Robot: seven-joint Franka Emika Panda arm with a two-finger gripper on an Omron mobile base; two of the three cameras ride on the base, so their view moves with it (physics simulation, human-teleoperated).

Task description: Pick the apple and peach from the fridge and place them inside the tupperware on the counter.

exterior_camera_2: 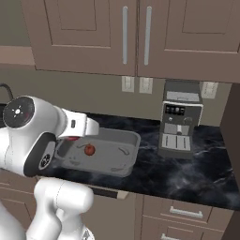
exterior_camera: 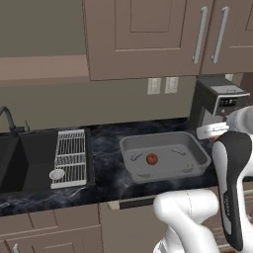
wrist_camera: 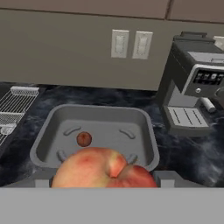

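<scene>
Gripper (wrist_camera: pixel 105 186) jaws part-open, clamped on peach (wrist_camera: pixel 103 168). Tupperware (wrist_camera: pixel 43 144) lies at 12 o'clock beyond jaws; apple (wrist_camera: pixel 84 139) inside at 11 o'clock. Release needs forward reach.

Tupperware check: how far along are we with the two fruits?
Done: the apple already lies inside the tupperware on the counter. In hand: the hand view shows the peach close up at the hand, facing the tub, so it looks carried. Left: lower the peach into the tupperware beside the apple and release it. The fingertips show on either side of the fruit, so I can confirm the grip itself.
</scene>
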